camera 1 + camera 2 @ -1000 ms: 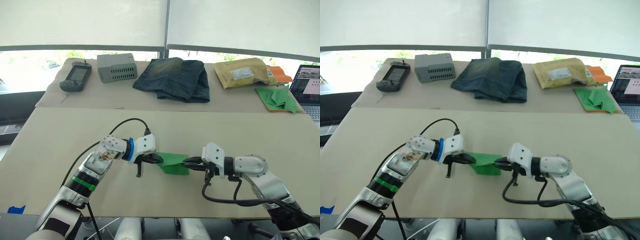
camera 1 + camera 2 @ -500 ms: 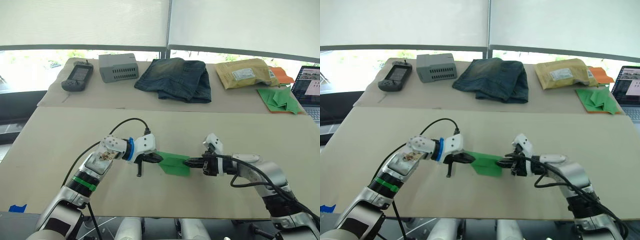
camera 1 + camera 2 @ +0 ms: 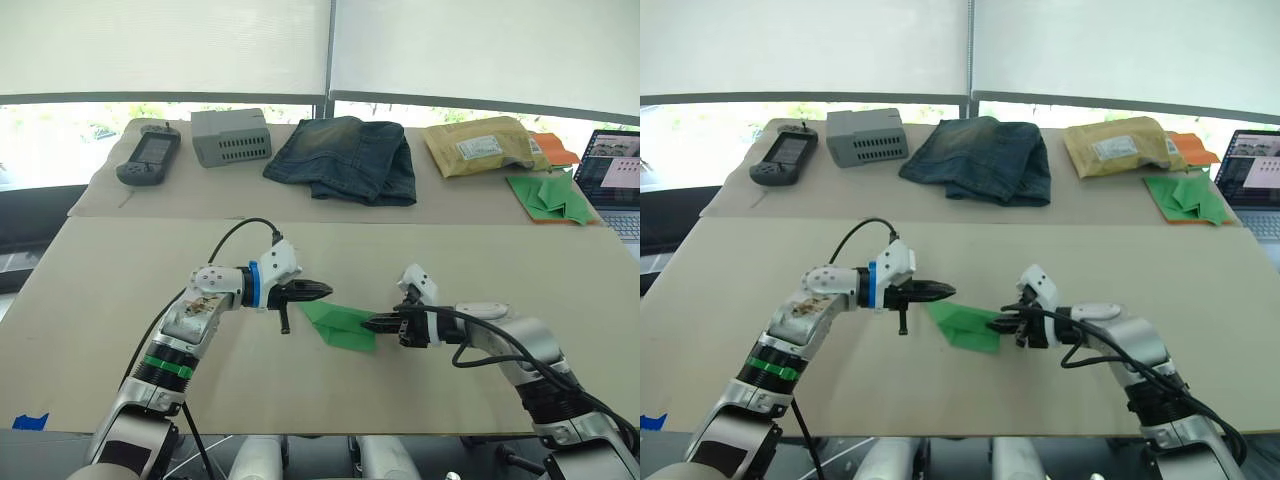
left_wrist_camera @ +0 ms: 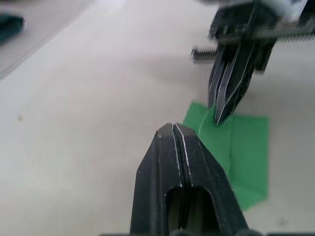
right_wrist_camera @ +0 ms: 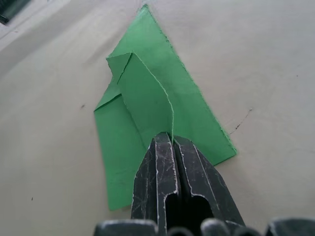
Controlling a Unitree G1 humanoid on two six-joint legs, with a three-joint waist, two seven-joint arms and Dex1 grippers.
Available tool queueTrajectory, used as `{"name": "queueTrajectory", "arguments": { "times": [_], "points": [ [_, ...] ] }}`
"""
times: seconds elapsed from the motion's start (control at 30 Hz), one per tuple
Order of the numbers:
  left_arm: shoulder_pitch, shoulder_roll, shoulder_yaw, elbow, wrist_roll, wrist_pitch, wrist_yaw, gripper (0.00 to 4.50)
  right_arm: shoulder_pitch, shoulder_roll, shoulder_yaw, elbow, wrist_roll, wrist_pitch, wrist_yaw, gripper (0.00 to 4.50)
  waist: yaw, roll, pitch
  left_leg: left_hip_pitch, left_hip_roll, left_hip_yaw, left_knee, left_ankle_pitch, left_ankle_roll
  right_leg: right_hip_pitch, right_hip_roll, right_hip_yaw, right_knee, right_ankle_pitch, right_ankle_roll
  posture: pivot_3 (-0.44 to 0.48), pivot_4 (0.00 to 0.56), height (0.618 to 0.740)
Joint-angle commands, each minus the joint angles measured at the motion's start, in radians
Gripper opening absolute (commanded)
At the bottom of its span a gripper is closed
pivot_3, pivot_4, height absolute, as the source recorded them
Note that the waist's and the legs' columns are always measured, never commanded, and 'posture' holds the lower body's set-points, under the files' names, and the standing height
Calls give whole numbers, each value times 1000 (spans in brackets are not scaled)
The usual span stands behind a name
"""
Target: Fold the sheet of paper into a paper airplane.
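- left gripper: fingers pressed together with nothing between them, tips raised just above the left corner of the sheet of paper, not touching it.
- sheet of paper: green, partly folded, lying on the tabletop between the two grippers, one flap standing up.
- right gripper: fingers pinched on the paper's raised fold at its right edge.

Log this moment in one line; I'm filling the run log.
right hand: shut on sheet of paper | left hand: shut, empty, above sheet's far corner | sheet: partly folded on table
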Motion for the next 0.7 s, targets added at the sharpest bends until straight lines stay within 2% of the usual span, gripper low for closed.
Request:
{"name": "queueTrajectory", "arguments": {
  "times": [0.03,0.13,0.27,0.53,0.7],
  "points": [
    [32,6,-12,-100,-51,26,-41,0,16,-9,40,56,-66,16,-30,35,-1,0,0,0,0,0,0,0,0,0,0,0,0,0,0,0,150,728],
    [50,27,-59,-93,6,6,-42,0,17,-12,46,56,-83,-17,-35,35,-1,1,-1,1,0,0,0,0,0,0,1,0,0,0,0,0,150,728],
    [57,27,-106,12,91,-56,-12,0,20,-9,33,28,-90,-35,-45,35,-1,1,-2,3,-1,1,0,0,0,2,1,0,0,0,0,0,150,728],
    [43,-43,-134,120,142,-103,32,0,51,-24,28,-4,-106,-68,-33,35,4,1,-2,2,0,1,0,0,0,1,1,0,0,0,0,0,150,728],
    [31,-41,-149,152,184,-119,48,0,66,-25,24,-22,-109,-64,-31,35,6,1,-3,2,-1,1,0,0,0,2,1,0,0,0,0,0,150,728]
  ]
}}
